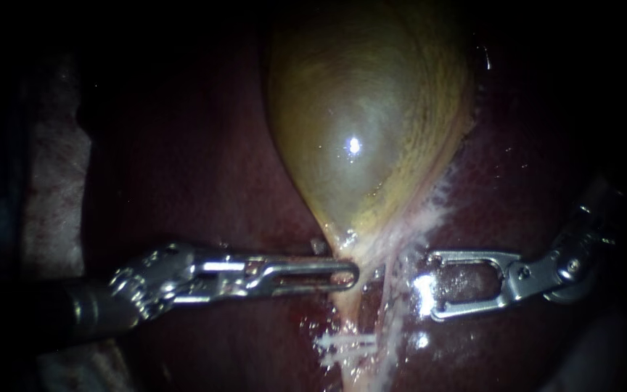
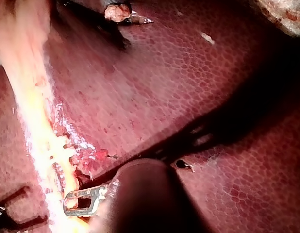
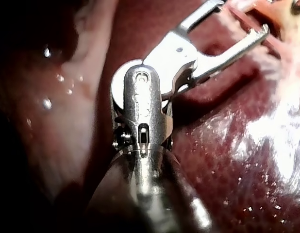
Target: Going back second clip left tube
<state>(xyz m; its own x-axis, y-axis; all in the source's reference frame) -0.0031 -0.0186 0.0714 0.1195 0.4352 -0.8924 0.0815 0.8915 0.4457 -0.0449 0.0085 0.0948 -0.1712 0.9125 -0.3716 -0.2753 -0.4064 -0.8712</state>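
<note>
The yellow-green gallbladder [image 1: 361, 138] narrows to a pale neck [image 1: 344, 250]. My left instrument [image 1: 346, 276] reaches in level from the left, its slotted jaws shut on the neck tissue. Under it the left tube [image 1: 350, 316] runs downward and carries white clips [image 1: 342, 345]. A second pale strand, the right tube [image 1: 395, 305], lies beside it. My right instrument [image 1: 429, 286] stands just right of that strand, jaws open and empty. The left wrist view shows the clips [image 2: 60, 151] on the pale tube [image 2: 31, 107], with my left jaws [image 2: 82, 201] on it. The right wrist view shows the open jaws [image 3: 242, 22].
Dark red liver [image 1: 197, 160] surrounds the gallbladder on both sides. A pale cloth-like surface [image 1: 52, 181] lies at the far left edge. Wet, shiny liver [image 3: 247, 160] sits under my right instrument.
</note>
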